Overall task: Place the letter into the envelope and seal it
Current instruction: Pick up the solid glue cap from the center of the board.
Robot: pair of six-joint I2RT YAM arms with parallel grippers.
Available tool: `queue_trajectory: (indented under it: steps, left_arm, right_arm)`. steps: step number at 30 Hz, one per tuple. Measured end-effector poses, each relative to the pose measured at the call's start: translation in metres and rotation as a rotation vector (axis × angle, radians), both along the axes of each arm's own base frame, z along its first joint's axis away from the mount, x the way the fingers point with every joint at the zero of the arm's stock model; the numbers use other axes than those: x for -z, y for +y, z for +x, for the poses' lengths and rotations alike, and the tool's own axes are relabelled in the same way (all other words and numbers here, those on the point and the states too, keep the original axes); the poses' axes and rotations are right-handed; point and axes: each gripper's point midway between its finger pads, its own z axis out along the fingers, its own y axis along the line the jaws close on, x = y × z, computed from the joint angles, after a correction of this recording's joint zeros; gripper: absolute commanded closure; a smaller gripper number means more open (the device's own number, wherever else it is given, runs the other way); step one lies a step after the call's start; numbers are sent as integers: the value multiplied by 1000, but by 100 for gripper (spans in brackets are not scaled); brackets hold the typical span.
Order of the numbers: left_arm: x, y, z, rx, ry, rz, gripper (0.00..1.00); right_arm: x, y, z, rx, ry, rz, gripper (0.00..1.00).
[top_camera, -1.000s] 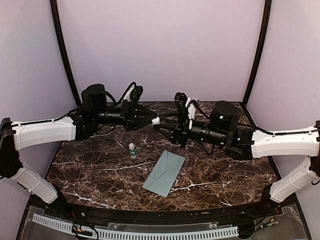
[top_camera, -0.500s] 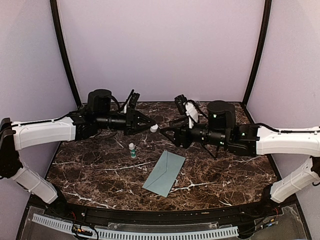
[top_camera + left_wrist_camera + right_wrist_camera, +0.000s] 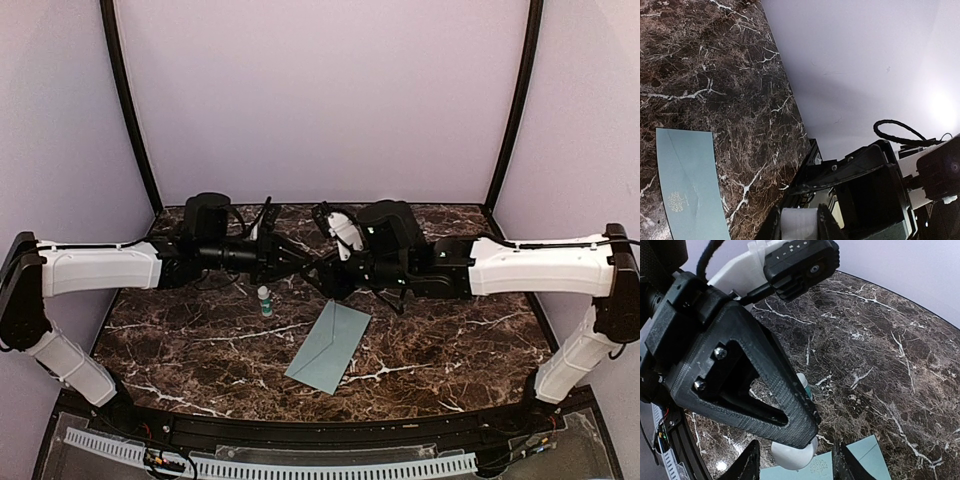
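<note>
While our left gripper (image 3: 799,220) clenches a small white cylinder (image 3: 792,454) up beyond the envelope (image 3: 328,347), our right gripper (image 3: 796,465) stands released, fingers either side of it.

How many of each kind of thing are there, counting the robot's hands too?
Robot hands: 2 (left hand, right hand)
Teal envelope: 1
Small bottle: 1
White round thing pinched in the left hand: 1
Total: 5
</note>
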Motion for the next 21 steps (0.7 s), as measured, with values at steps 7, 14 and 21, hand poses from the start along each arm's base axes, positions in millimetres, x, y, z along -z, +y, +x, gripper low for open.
queue_trajectory:
  steps: [7,14,21]
  left_arm:
    - [-4,-1,0,0,0,-18,96]
    - [-5,-1,1,-3,7,-24,96]
    - [-2,-1,0,-6,22,-23,95]
  right_arm:
    - [-2,3,3,6,-12,-19,65]
    - [0,8,4,2,-21,-37,70]
    - [5,8,5,6,-34,-68,88]
